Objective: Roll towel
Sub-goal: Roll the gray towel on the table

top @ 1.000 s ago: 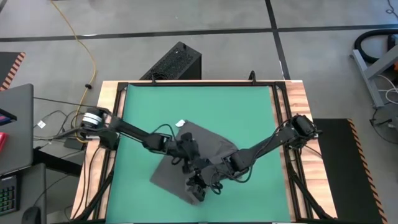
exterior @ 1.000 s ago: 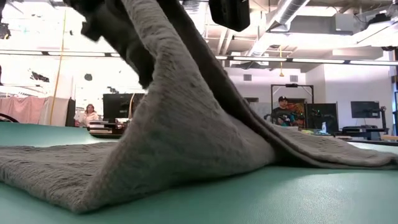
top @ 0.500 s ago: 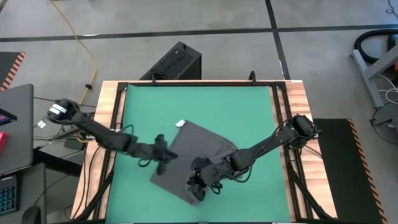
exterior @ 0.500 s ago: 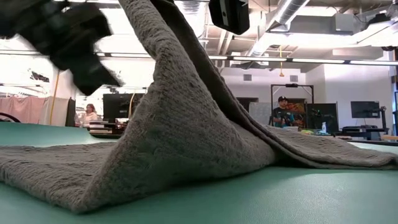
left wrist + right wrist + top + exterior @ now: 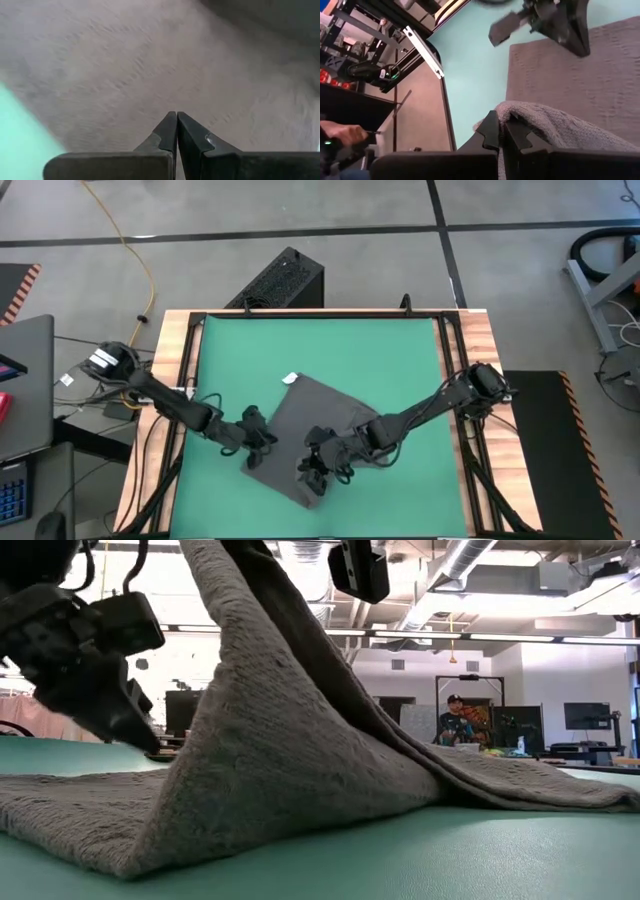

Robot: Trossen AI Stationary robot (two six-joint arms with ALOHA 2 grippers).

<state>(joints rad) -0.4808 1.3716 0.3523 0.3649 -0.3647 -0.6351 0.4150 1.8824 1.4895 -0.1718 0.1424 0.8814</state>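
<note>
Over the green mat (image 5: 330, 355), closed left fingers (image 5: 176, 131) have returned beside the towel (image 5: 335, 415), which right fingers (image 5: 501, 131) pinch raised.

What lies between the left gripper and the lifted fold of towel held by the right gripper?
In the high view, only flat towel lies between the left gripper and the right gripper; no other object is there.

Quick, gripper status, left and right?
Left gripper: closed, empty, over the flat part of the towel.
Right gripper: closed on the towel's lifted edge.
</note>
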